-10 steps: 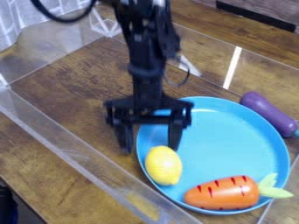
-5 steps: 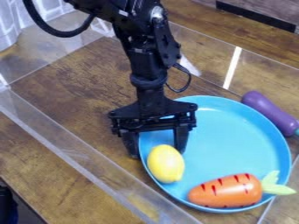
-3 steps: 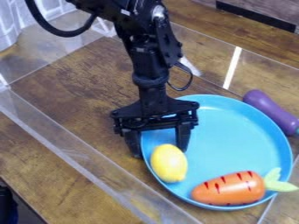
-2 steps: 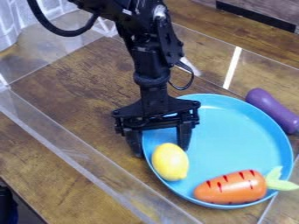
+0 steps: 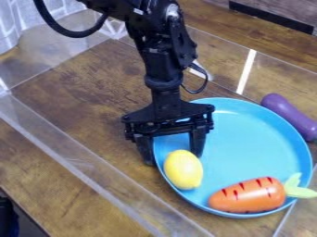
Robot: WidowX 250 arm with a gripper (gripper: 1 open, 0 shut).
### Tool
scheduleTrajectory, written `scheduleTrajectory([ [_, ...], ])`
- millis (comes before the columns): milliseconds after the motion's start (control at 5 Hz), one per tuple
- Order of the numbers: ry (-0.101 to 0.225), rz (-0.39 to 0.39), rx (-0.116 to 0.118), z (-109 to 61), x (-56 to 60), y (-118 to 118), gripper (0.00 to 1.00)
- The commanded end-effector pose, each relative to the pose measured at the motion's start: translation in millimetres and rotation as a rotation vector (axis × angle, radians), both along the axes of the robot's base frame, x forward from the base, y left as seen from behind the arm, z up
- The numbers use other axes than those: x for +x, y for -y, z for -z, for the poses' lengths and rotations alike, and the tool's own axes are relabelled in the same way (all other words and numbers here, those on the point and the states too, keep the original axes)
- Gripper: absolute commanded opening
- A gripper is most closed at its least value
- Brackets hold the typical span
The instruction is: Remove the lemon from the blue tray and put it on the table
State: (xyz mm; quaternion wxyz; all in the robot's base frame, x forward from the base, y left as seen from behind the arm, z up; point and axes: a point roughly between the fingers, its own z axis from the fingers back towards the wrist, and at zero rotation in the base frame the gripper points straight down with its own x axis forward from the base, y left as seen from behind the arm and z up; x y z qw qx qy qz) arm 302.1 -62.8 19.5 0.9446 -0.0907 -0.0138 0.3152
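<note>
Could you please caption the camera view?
Black robot claw open beside a yellow oval lemon on a round blue plastic tray.

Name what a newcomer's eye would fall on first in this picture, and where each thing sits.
The black gripper stands out near the middle, open at the left side of the bright blue tray. Just in front of it, the yellow lemon glows inside the tray, with an orange carrot to its right.
</note>
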Motion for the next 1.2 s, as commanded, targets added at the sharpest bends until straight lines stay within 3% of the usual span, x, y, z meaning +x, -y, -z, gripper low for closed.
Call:
scheduleTrajectory([
  [0,-0.018,-0.006,0.002,6.0,-0.2,4,1.00],
  [1000,-0.018,-0.015,0.003,6.7,16.6,2,1.00],
])
